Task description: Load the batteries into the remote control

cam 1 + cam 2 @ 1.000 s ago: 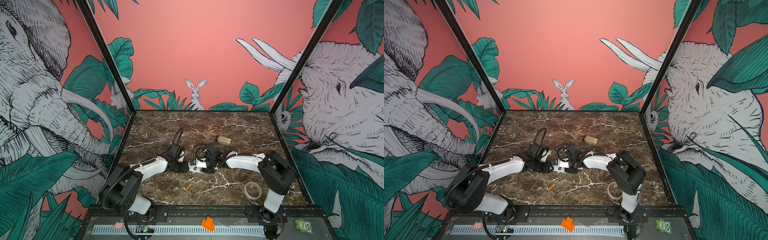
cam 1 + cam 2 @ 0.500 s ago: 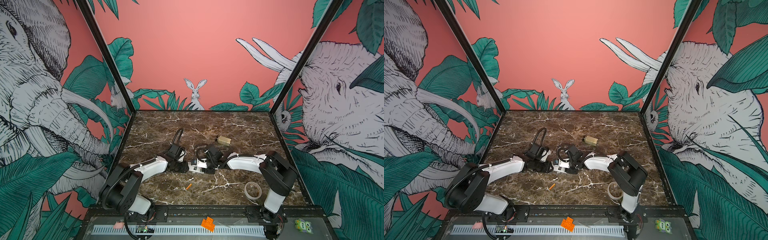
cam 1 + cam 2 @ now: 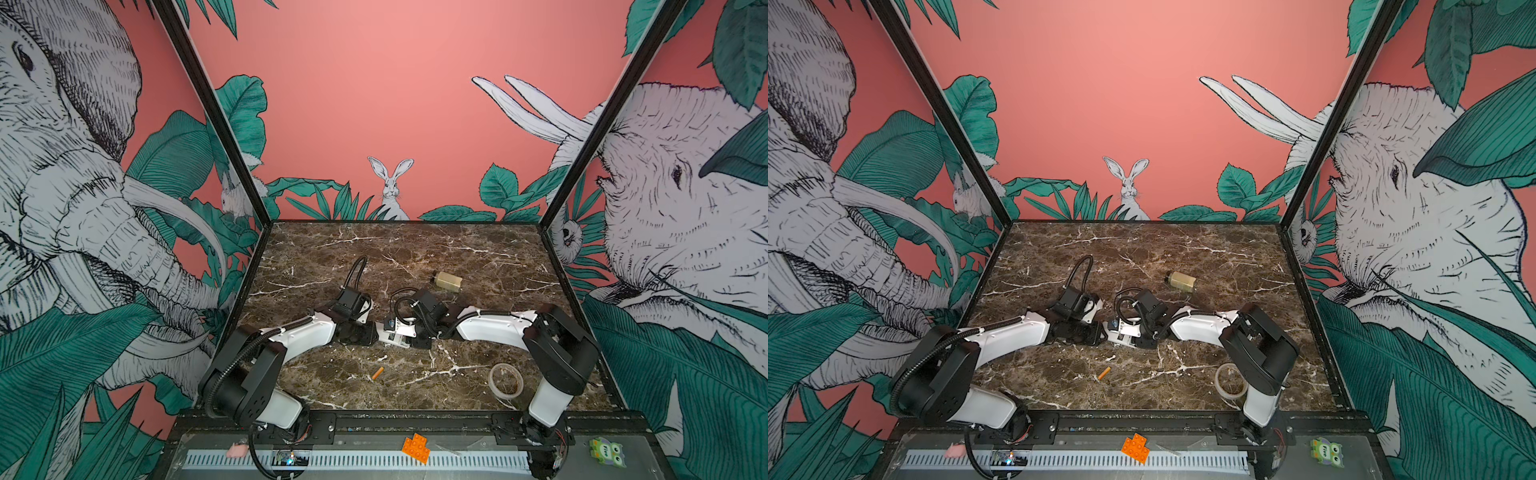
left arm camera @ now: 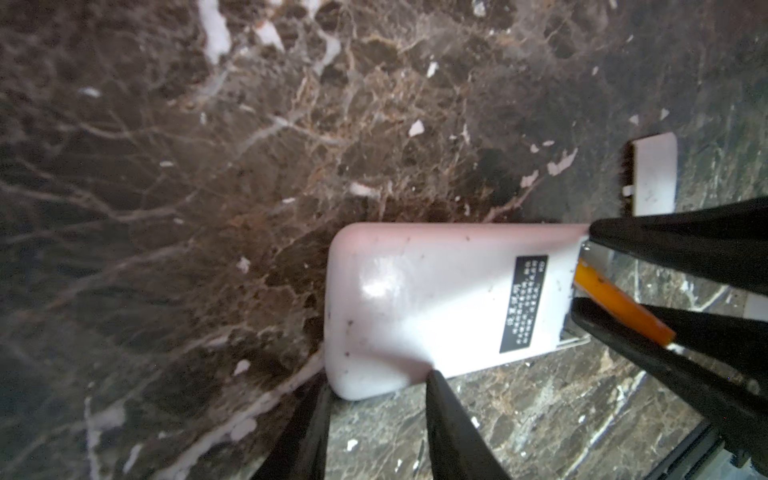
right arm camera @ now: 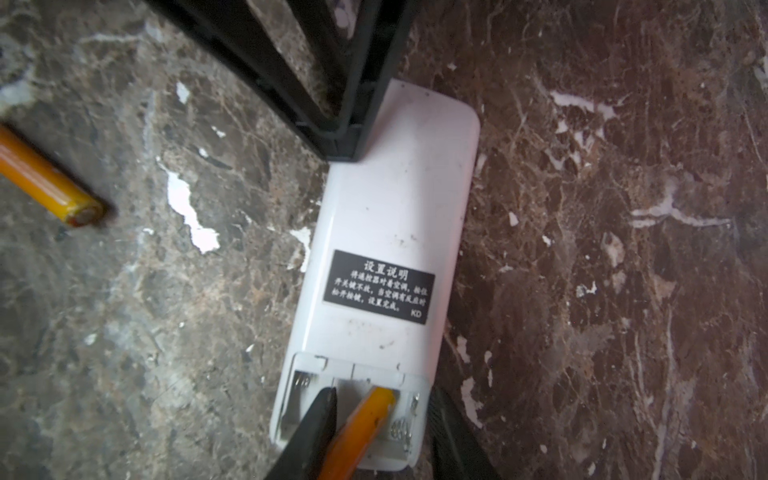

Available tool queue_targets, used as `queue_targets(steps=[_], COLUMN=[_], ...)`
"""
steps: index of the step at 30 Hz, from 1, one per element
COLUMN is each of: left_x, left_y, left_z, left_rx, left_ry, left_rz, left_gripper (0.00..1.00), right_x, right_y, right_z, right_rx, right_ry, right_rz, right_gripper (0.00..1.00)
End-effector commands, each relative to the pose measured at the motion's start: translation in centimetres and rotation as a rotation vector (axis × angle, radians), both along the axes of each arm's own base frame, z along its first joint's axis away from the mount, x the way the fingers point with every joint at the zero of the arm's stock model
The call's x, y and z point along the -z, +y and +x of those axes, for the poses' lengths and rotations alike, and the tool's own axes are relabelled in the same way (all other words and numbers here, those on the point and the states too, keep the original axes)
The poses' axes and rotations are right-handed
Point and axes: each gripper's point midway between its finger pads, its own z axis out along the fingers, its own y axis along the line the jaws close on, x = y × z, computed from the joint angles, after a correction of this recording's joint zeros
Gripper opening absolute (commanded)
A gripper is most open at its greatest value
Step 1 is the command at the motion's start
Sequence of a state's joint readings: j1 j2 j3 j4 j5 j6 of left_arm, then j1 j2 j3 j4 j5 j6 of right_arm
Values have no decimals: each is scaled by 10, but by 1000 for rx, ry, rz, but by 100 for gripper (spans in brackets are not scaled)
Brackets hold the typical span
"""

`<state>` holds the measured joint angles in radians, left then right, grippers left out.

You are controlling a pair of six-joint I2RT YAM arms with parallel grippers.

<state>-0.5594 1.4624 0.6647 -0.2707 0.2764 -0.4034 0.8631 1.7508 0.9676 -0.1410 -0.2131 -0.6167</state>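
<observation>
The remote control [image 3: 395, 336] [image 3: 1121, 332] lies back up at the table's middle, label showing [image 5: 380, 286], battery compartment [image 5: 307, 386] uncovered. My left gripper [image 4: 378, 378] [image 3: 370, 332] is shut across a corner of its far end, both fingertips [image 4: 432, 374] touching it. My right gripper [image 5: 382, 392] [image 3: 409, 332] is at the compartment end. An orange battery [image 5: 365, 424] [image 4: 615, 299] leans tilted between its jaws, tip in the compartment. It touches one finger [image 5: 320, 415]; a gap separates it from the other. A second battery [image 3: 377, 372] [image 3: 1104, 373] [image 5: 45, 183] lies loose on the table nearer the front.
A small flat white piece [image 4: 652, 174] lies beside the remote. A beige block [image 3: 448, 281] sits behind the grippers. A clear tape roll [image 3: 505, 380] lies near the right arm's base. On the front ledge are an orange studded brick [image 3: 415, 448] and a green toy [image 3: 606, 453].
The right arm has edged slightly right. The left arm, the remote and the loose battery have stayed where they were.
</observation>
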Motion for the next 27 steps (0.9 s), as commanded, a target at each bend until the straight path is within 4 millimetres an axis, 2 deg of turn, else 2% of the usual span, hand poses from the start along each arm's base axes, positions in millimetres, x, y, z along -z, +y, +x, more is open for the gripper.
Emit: queue_targets(steps=[1, 11, 27], left_x=[29, 31, 33], left_y=[16, 17, 18], left_z=[-27, -28, -30], left_rx=[9, 6, 6], left_ry=[103, 104, 107], left_rz=[86, 89, 89], left_gripper=[39, 38, 38], right_x=[-4, -9, -14], right_y=[-9, -11, -14], right_z=[-4, -2, 5], right_rx=[14, 31, 61], right_ry=[11, 8, 15], right_rz=[-10, 2, 23], right_gripper=[37, 40, 37])
